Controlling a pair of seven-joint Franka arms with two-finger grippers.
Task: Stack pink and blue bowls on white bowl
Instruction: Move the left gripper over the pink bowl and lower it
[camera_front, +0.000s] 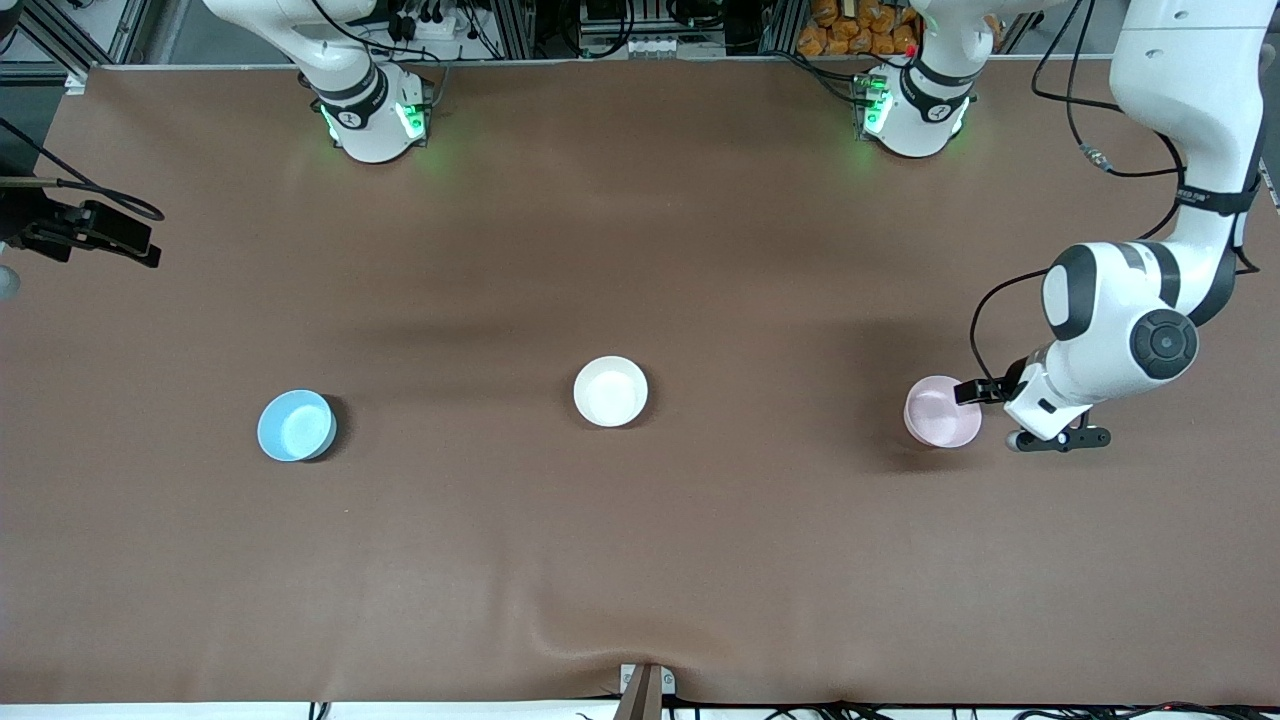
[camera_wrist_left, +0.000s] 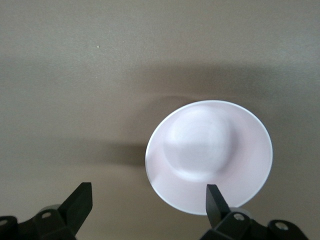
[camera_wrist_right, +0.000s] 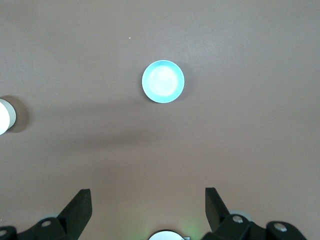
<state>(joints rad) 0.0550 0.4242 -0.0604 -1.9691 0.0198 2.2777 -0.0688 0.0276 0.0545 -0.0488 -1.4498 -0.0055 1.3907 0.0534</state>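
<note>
The pink bowl stands upright on the brown table toward the left arm's end. My left gripper hangs open low over its rim on the side toward that end. In the left wrist view the pink bowl fills the middle and the left gripper has one finger over the rim and the other over bare table. The white bowl sits mid-table and the blue bowl toward the right arm's end. My right gripper is open and empty high above the table, with the blue bowl far below and the white bowl at the picture's edge.
Both arm bases stand along the table's edge farthest from the front camera. My black right gripper with cables juts in at the right arm's end. A small bracket sits at the edge nearest the front camera.
</note>
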